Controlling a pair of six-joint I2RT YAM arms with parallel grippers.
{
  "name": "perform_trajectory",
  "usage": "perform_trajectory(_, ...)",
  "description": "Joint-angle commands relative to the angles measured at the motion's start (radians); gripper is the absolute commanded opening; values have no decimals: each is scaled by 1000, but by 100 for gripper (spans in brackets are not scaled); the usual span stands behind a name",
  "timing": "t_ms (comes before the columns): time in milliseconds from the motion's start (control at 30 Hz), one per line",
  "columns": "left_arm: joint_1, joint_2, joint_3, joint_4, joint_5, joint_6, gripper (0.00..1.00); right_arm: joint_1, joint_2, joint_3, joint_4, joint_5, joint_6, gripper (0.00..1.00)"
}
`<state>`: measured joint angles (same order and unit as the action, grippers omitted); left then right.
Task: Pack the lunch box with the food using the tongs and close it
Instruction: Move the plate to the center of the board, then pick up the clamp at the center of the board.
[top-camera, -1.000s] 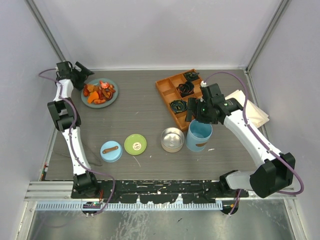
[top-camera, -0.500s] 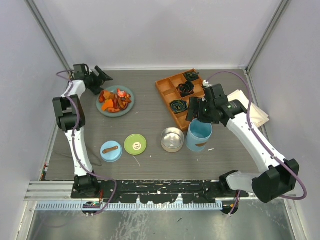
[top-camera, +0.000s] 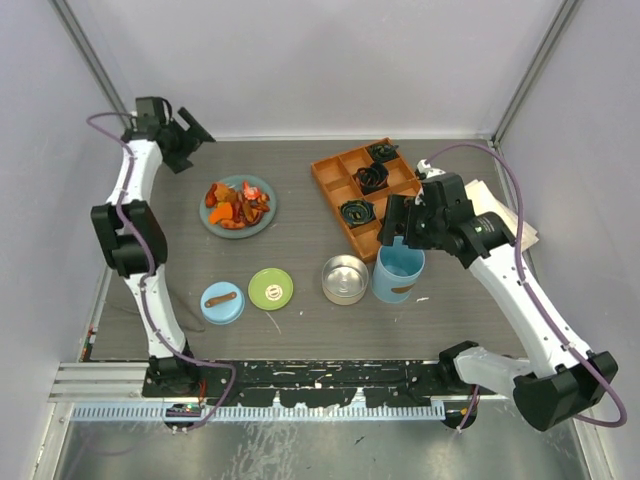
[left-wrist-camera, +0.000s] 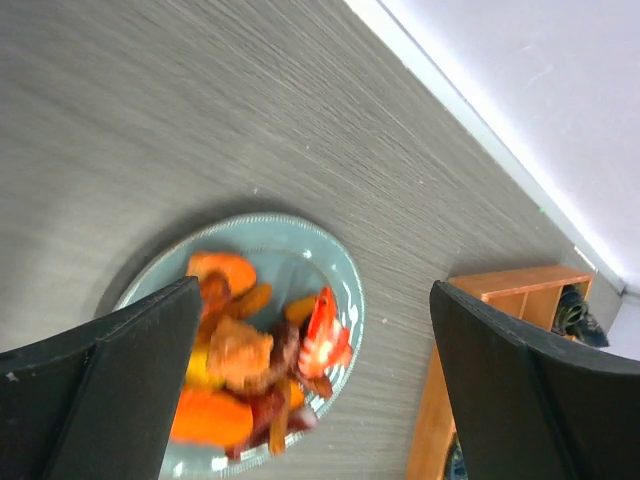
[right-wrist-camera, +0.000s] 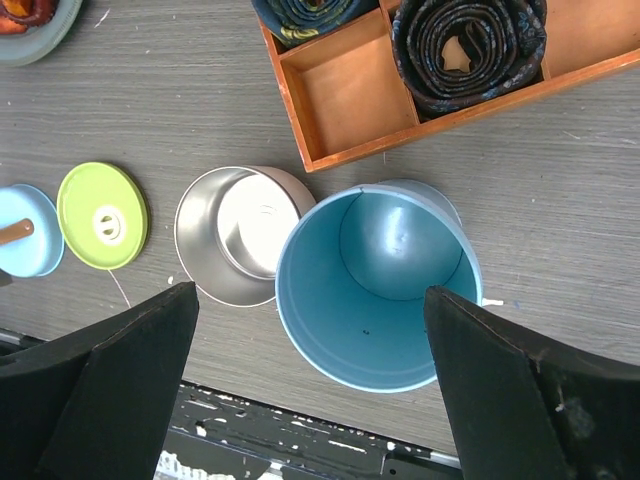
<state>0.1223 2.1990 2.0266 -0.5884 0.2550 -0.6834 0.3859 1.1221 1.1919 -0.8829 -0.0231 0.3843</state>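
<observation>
The food (top-camera: 237, 203), orange, red and brown chunks, lies piled on a teal plate (top-camera: 262, 190) at the far left. My left gripper (top-camera: 190, 148) hangs open above and behind it; in the left wrist view the food (left-wrist-camera: 240, 350) sits between the wide fingers (left-wrist-camera: 110, 380). The lunch box stands open near the middle: steel tin (top-camera: 345, 278), light-blue cylinder (top-camera: 398, 272), green lid (top-camera: 270, 289), blue lid (top-camera: 222, 302). My right gripper (top-camera: 400, 230) is open above the empty cylinder (right-wrist-camera: 400, 240), beside the tin (right-wrist-camera: 235, 235). The tongs lie on the table left of the blue lid.
An orange compartment tray (top-camera: 335, 180) with black coils (right-wrist-camera: 470, 40) stands behind the cylinder. A white folded cloth (top-camera: 510, 228) lies at the right. The green lid (right-wrist-camera: 100, 215) and blue lid (right-wrist-camera: 25, 245) lie flat to the left of the tin.
The plate of food has slid right, away from the left wall. My left gripper followed it, then drew back toward the far corner. The right arm shifted slightly right over the cylinder.
</observation>
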Motion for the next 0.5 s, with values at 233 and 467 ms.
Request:
perform_trajectory(233,7,-566,-392,-630,-441,-89,98,2,-99,9,-2,-40,-75,100)
perform_trajectory(467,42,-893,-746,-671,-516,-257,98,1,-107,43,-67,-88,-133,100)
